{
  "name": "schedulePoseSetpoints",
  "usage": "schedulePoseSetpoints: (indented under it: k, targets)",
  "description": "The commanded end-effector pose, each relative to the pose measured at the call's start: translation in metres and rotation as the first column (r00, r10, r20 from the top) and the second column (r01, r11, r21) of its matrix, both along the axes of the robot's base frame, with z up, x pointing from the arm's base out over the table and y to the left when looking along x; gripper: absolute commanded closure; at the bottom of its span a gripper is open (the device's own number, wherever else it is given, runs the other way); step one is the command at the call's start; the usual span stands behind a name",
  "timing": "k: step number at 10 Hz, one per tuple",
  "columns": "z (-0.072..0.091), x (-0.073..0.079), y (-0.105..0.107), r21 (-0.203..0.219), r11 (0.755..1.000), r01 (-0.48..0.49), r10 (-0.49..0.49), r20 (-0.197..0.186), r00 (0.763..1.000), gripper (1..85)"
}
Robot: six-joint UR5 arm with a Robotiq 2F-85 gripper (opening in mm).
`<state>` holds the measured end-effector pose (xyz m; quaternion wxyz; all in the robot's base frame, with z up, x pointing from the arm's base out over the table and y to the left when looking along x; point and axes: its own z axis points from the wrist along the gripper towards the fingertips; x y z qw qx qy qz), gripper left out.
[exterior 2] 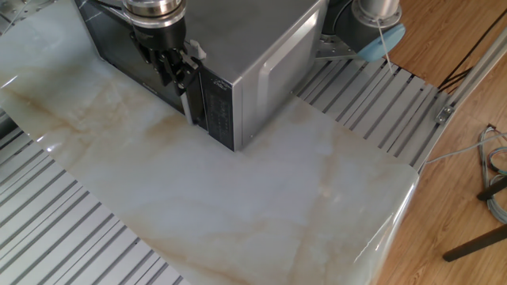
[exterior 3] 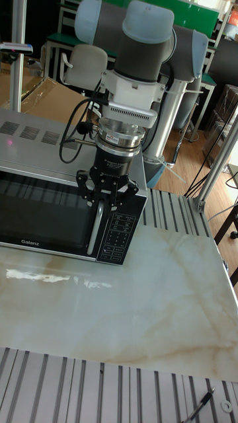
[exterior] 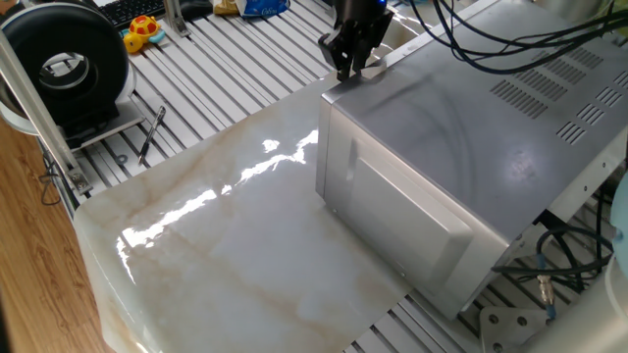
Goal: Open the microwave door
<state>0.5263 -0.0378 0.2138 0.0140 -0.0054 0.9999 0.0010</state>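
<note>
The gripper (exterior 3: 108,198) sat on the handle (exterior 3: 97,228), fingers about half open around it, ready to pull open the door (exterior 3: 43,215) of the microwave (exterior: 481,127).

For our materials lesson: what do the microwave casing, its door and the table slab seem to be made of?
Microwave casing: brushed grey sheet metal, going by its dull sheen and punched vent slots.
Microwave door: dark glossy window, probably glass, in a black frame.
Table slab: polished marble or imitation, veined with bright glare.

One microwave (exterior: 471,147), one microwave door (exterior 3: 46,215), one claw (exterior 3: 107,199), one table (exterior 2: 238,206), one pen (exterior: 152,132), one yellow toy (exterior: 143,29).
</note>
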Motion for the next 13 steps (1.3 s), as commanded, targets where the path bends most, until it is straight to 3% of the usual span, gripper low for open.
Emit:
schedulePoseSetpoints:
  k: [1,13]
  targets:
    - [-0.0011,-0.0018,0.0025,0.011,1.0,0.002,-0.002,0.013,1.0,50.0]
    - [-0.0102,-0.0091,0.0044,0.002,1.0,-0.003,0.003,0.03,1.0,55.3]
